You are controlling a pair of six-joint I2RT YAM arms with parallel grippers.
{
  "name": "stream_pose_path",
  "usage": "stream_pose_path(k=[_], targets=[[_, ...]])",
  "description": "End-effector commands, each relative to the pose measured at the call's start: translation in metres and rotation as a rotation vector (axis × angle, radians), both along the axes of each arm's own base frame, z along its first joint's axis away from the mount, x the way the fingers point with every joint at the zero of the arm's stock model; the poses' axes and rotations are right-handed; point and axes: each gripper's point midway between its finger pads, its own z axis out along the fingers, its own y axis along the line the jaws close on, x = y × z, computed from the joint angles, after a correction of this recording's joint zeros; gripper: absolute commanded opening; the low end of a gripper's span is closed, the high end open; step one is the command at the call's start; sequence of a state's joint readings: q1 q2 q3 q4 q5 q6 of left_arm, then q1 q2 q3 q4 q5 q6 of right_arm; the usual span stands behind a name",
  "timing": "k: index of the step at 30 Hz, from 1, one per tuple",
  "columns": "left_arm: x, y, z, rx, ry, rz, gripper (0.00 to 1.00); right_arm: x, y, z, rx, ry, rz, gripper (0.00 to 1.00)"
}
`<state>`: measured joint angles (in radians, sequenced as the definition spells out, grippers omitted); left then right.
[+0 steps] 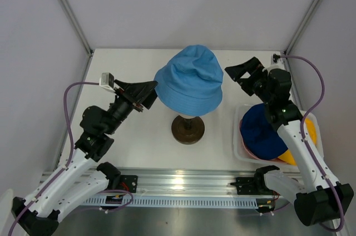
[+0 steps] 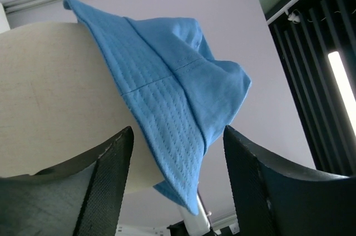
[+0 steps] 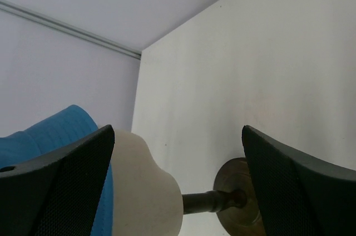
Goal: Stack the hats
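Observation:
The light blue hat (image 1: 189, 87) sits on the cream mannequin head, tilted in the left wrist view (image 2: 178, 97). My left gripper (image 1: 149, 94) is open at the hat's left brim; the brim's hanging edge lies between its fingers (image 2: 178, 180) without being gripped. My right gripper (image 1: 240, 77) is open and empty just right of the hat, level with the head (image 3: 144, 191). The dark navy hat (image 1: 264, 131) lies in the basket on the yellow hat (image 1: 308, 133). A pink edge (image 1: 250, 152) shows beneath the navy hat.
The mannequin's dark round base (image 1: 187, 128) stands mid-table, its stem and base also in the right wrist view (image 3: 236, 200). The white basket (image 1: 238, 114) sits at the right edge under my right arm. White walls close the back and sides.

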<state>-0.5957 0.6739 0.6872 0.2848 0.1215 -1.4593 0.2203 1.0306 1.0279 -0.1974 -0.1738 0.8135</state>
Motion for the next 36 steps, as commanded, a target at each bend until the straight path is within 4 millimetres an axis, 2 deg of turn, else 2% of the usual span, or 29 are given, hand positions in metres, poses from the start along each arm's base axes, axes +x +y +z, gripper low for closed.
stream_pose_path(k=[1, 2, 4, 5, 7, 9, 10, 12, 13, 15, 19, 22, 27, 28, 29, 32, 33, 34, 36], targets=[[0.004, -0.001, 0.015, -0.07, -0.017, 0.013, 0.67, -0.004, 0.007, 0.04, 0.202, -0.133, 0.007, 0.99], [0.004, -0.003, 0.018, -0.076, -0.02, 0.005, 0.65, -0.006, 0.01, 0.028, 0.225, -0.108, 0.012, 0.99], [0.004, -0.005, 0.021, -0.089, -0.028, -0.001, 0.62, -0.008, 0.012, 0.032, 0.284, -0.121, 0.012, 0.99], [0.005, -0.007, 0.021, -0.088, -0.026, -0.004, 0.57, -0.008, 0.011, 0.028, 0.293, -0.116, 0.002, 0.99], [0.007, -0.008, 0.02, -0.082, -0.022, 0.003, 0.51, -0.01, 0.012, 0.033, 0.322, -0.137, 0.009, 0.99], [0.007, -0.008, 0.019, -0.074, -0.023, 0.01, 0.4, -0.014, 0.014, 0.039, 0.363, -0.157, 0.02, 0.99], [0.008, -0.008, 0.018, -0.074, -0.019, 0.016, 0.29, -0.015, 0.015, 0.041, 0.391, -0.161, 0.023, 0.99], [0.009, -0.008, 0.014, -0.067, -0.016, 0.021, 0.18, -0.018, 0.016, 0.046, 0.429, -0.185, 0.024, 0.99], [0.009, -0.008, 0.012, -0.066, -0.014, 0.021, 0.08, -0.02, 0.018, 0.048, 0.447, -0.19, 0.032, 0.99], [0.007, -0.007, 0.012, -0.062, -0.033, 0.024, 0.01, -0.021, 0.022, 0.053, 0.502, -0.194, 0.045, 1.0], [0.006, -0.008, 0.008, -0.038, -0.074, 0.026, 0.01, -0.027, 0.039, 0.056, 0.586, -0.172, 0.11, 0.99], [0.001, -0.007, 0.011, -0.021, -0.142, 0.031, 0.01, -0.03, 0.049, 0.055, 0.595, -0.133, 0.154, 0.99], [-0.004, -0.007, 0.008, 0.059, -0.269, 0.064, 0.01, -0.037, 0.045, 0.052, 0.598, -0.1, 0.131, 0.99], [-0.007, -0.005, 0.015, 0.046, -0.309, 0.071, 0.01, -0.041, 0.044, 0.055, 0.618, -0.095, 0.134, 1.0], [-0.008, -0.007, 0.002, 0.06, -0.311, 0.069, 0.01, -0.043, 0.045, 0.051, 0.628, -0.076, 0.137, 0.99], [-0.011, -0.005, -0.007, 0.057, -0.355, 0.101, 0.01, -0.05, 0.049, 0.047, 0.665, -0.018, 0.168, 1.0], [-0.009, -0.007, -0.021, 0.074, -0.338, 0.104, 0.01, -0.052, 0.05, 0.047, 0.662, -0.008, 0.173, 0.99], [-0.01, -0.008, -0.022, 0.071, -0.349, 0.111, 0.01, -0.054, 0.051, 0.048, 0.655, -0.006, 0.181, 0.99], [-0.007, -0.012, -0.036, 0.116, -0.35, 0.121, 0.01, -0.057, 0.05, 0.05, 0.64, -0.004, 0.178, 0.98]])
